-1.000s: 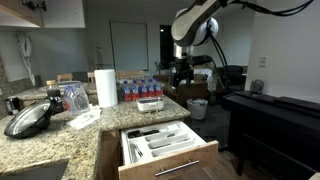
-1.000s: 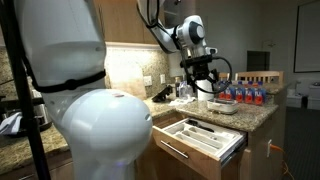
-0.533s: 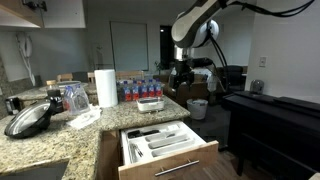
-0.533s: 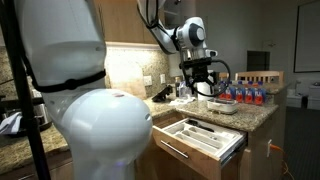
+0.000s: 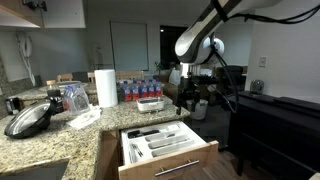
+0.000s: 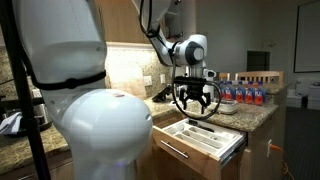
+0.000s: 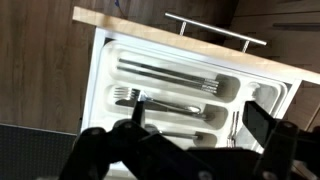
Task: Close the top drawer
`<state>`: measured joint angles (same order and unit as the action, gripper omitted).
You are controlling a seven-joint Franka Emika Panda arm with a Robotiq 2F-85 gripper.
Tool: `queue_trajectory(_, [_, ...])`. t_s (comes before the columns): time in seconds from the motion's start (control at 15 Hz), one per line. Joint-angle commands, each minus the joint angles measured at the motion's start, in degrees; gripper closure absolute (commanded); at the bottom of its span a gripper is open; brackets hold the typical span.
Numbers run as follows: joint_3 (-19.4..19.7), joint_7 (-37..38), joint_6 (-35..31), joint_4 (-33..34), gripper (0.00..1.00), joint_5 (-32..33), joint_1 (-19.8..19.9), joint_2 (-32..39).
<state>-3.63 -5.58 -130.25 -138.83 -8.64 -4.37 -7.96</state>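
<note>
The shallow, wide, light-brown wooden top drawer (image 5: 168, 150) is sticking out, wide open, from under the speckled stone surface (image 5: 60, 140). In an exterior view it is sitting near the camera, low in the middle. Its white inside is showing, with dividers and some cutlery lying in them.

The black two-finger tool (image 6: 196, 100) on the white robot arm is hanging in the air above the drawer, not touching it. Its two fingers are spread wide apart and are holding nothing. In the wrist view the tool (image 7: 200, 135) is looking straight down into the white tray, and the drawer's front edge with the straight silver bar handle (image 7: 215, 30) is lying at the top of that picture.

So I think the closing is not started yet. The arm is only getting into place. Next, the tool is going to need to get down in front of the wooden drawer front or against the handle, and then push the drawer straight back in under the surface. It should stay out of the tray, so it is not bumping the cutlery.

Counting: there is one open drawer, one silver handle, one arm and one tool. Far off on the surface one white paper towel roll (image 5: 105, 87) is standing, with a row of small bottles (image 5: 135, 88) to its right. The bottles are too small to count.
</note>
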Motion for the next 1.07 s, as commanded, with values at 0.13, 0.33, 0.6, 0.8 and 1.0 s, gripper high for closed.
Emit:
queue_trajectory(0.13, [0.2,2.6,-8.4,-5.5,0.0,-3.5,0.0,1.9])
queue_trajectory(0.33, [0.4,5.4,-8.4,-4.6,0.0,-3.4,0.3,5.6])
queue_trajectory(0.6, [0.5,4.5,-7.8,-0.3,0.0,-4.7,0.3,13.7])
queue_trajectory(0.8, [-0.1,4.6,-8.1,2.9,0.0,-4.1,0.3,18.7])
queue_trajectory(1.0, [-0.9,4.2,-6.3,6.2,0.0,-4.7,0.5,22.9])
